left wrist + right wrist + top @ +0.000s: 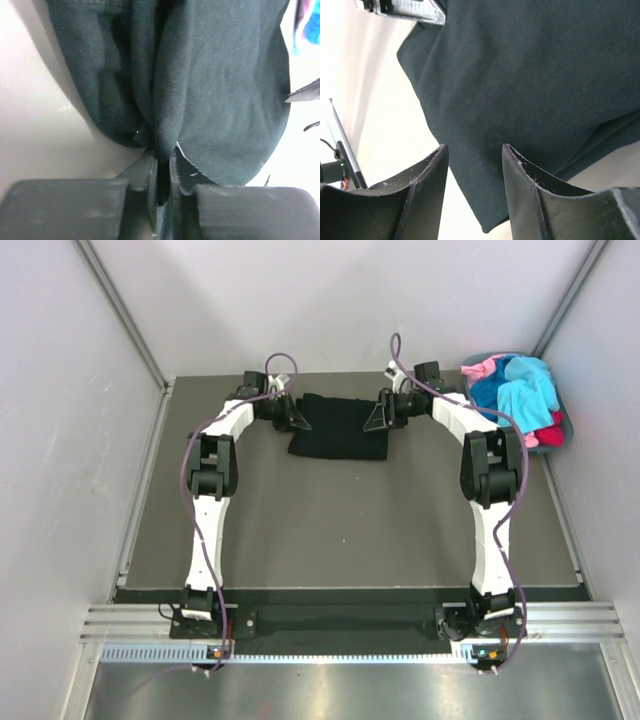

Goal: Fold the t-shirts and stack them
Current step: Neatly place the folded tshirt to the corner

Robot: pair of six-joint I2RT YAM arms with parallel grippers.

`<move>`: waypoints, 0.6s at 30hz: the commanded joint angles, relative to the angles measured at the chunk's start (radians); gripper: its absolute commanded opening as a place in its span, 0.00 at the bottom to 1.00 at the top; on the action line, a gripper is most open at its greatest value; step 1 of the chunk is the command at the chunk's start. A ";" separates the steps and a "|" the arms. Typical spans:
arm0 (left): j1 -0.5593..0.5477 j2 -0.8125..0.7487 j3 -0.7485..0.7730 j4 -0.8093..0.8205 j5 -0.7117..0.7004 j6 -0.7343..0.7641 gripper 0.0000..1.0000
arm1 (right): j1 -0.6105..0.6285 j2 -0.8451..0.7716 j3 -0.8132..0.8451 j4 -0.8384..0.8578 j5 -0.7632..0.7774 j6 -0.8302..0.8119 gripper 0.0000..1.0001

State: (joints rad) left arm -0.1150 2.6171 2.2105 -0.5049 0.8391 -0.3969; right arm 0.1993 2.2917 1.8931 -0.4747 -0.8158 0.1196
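"What is closest to you?"

"The dark table [340, 530]. My two grippers are out over its far part."

"What is your left gripper [161, 160] doing?"

"It is squeezed tight on a fold of the black t-shirt [338, 428]. The cloth bunches up right between its fingers [145, 172]."

"And your right gripper [472, 150]?"

"It holds nothing. Its fingers [432, 170] stand apart. I see the shirt's edge in the gap, but it is not pinched."

"Where is the shirt?"

"It lies folded on the far middle of the table, between both grippers."

"What is further back?"

"A grey-blue basket [500, 355] sits in the far right corner. A turquoise t-shirt [530, 390], a blue t-shirt [490, 390], a pink t-shirt [480, 368] and a red t-shirt [550, 435] are heaped inside it."
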 commanded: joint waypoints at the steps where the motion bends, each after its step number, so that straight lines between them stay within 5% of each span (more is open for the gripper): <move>1: -0.009 0.000 0.048 0.037 -0.083 0.032 0.07 | 0.000 -0.089 -0.012 -0.005 0.004 -0.043 0.48; 3: -0.005 -0.018 0.051 0.011 -0.124 0.079 0.00 | -0.008 -0.095 -0.012 -0.011 0.004 -0.057 0.47; 18: 0.192 -0.114 0.152 -0.132 -0.675 0.460 0.00 | -0.049 -0.054 0.086 0.007 0.003 -0.035 0.48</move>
State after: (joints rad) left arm -0.0032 2.5629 2.3009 -0.6373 0.4030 -0.0708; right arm 0.1543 2.2704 1.9148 -0.5056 -0.8021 0.0822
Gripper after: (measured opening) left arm 0.045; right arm 0.480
